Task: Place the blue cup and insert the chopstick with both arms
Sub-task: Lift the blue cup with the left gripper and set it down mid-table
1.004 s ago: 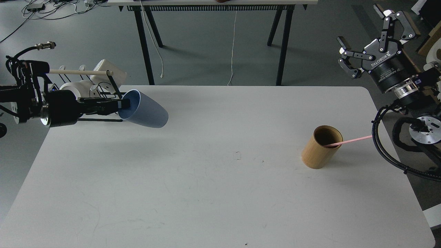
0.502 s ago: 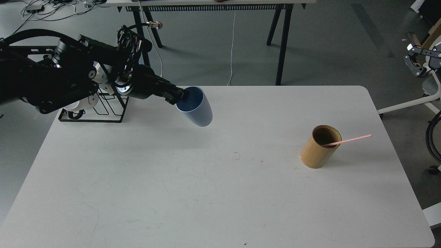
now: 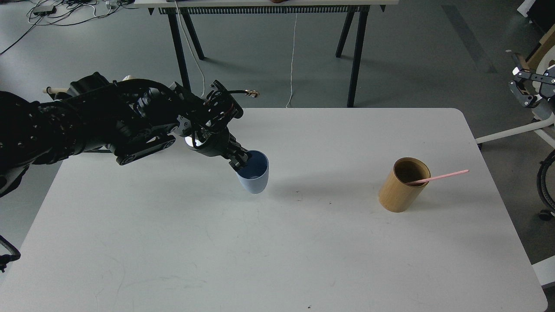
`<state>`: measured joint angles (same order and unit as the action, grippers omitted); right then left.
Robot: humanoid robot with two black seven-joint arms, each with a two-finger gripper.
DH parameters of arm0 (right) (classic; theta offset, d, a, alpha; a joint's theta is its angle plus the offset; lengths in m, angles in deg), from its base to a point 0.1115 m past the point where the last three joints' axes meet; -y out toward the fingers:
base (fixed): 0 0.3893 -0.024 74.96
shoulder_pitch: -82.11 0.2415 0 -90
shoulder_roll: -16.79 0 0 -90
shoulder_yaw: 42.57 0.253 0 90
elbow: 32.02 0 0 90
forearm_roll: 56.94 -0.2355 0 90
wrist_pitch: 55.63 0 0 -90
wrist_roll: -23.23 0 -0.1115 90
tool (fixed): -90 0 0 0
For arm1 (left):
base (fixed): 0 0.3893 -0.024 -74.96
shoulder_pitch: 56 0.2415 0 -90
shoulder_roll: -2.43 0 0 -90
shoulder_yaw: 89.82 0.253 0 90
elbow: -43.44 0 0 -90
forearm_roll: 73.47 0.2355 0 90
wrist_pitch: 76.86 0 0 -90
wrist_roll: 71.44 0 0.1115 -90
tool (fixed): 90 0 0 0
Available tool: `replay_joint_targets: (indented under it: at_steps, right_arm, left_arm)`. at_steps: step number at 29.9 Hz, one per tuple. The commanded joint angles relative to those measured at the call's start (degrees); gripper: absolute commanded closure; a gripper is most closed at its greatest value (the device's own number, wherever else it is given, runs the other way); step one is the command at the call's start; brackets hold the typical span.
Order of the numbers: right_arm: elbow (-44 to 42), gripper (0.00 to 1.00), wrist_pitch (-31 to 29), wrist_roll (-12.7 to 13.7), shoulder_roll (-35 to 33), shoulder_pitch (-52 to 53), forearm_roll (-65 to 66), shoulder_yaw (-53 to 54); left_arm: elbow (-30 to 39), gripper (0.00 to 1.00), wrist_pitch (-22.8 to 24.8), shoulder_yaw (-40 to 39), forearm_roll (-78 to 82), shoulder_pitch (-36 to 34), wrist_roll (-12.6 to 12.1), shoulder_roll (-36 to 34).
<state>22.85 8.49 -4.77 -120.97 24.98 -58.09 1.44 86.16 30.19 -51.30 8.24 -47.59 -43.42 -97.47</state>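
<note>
The blue cup point(image 3: 255, 176) stands nearly upright at the middle of the white table point(image 3: 277, 242), its base at or just above the surface. My left gripper point(image 3: 241, 160) is shut on the cup's near-left rim, the arm coming in from the left. A pale-pink chopstick point(image 3: 442, 177) leans out of a tan bamboo cylinder point(image 3: 401, 186) at the right side of the table, pointing right. Of my right gripper only a few black links show at the right edge point(image 3: 527, 84), off the table; whether it is open or shut cannot be told.
A black wire rack with a pale wooden dowel point(image 3: 54, 90) stands at the table's back left, mostly hidden behind my left arm. Another table's black legs point(image 3: 353, 52) stand on the floor beyond. A white frame point(image 3: 511, 132) is at the right.
My left arm has carried the blue cup right and down toward the table's middle and turned it from tilted to nearly upright. My right gripper has pulled back to the right edge.
</note>
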Motion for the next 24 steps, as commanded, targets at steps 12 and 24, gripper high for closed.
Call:
replay_joint_targets:
  at_steps: [12,24]
  right_arm:
    - [-0.03,0.01,0.30,0.00,0.47,0.09,0.01,0.28]
    - [-0.29,0.01,0.38,0.00,1.79,0.18,0.01,0.20]
  left_arm:
    - [-5.71,0.99,0.08,0.16,-0.06,1.60,-0.02,9.19]
    - [-5.71,0.91,0.61,-0.46,-0.15,3.18,-0.02,9.90]
